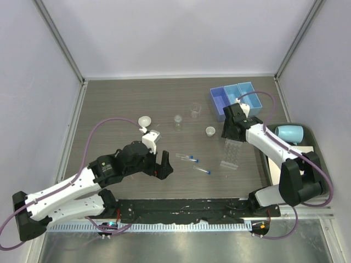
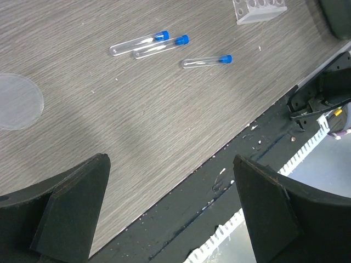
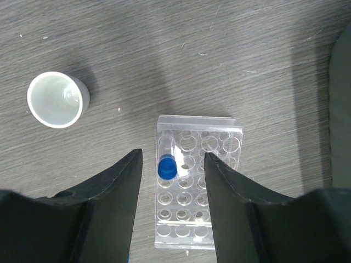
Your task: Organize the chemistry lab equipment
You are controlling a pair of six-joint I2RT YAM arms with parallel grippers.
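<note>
The clear tube rack [image 3: 199, 186] lies on the table under my right gripper [image 3: 173, 157]. One blue-capped tube [image 3: 166, 167] stands in the rack's left column. The jaws are open on either side of its cap, and neither touches it. From above, the right gripper [image 1: 230, 129] hangs over the rack [image 1: 231, 154]. Three more blue-capped tubes [image 2: 162, 46] lie flat on the table ahead of my open, empty left gripper [image 2: 171, 164], which hovers near the front edge [image 1: 162, 165]. Two tiny beakers [image 1: 195, 109] and two white dishes [image 1: 145, 120] stand mid-table. The blue tray [image 1: 233, 97] sits at the back right.
A pale blue mug [image 1: 289, 132] lies on the dark green tray [image 1: 312, 143] at the right edge. The second white dish [image 3: 57, 98] stands just left of the rack. A flat clear disc [image 2: 16, 101] rests on the table to the left of the loose tubes.
</note>
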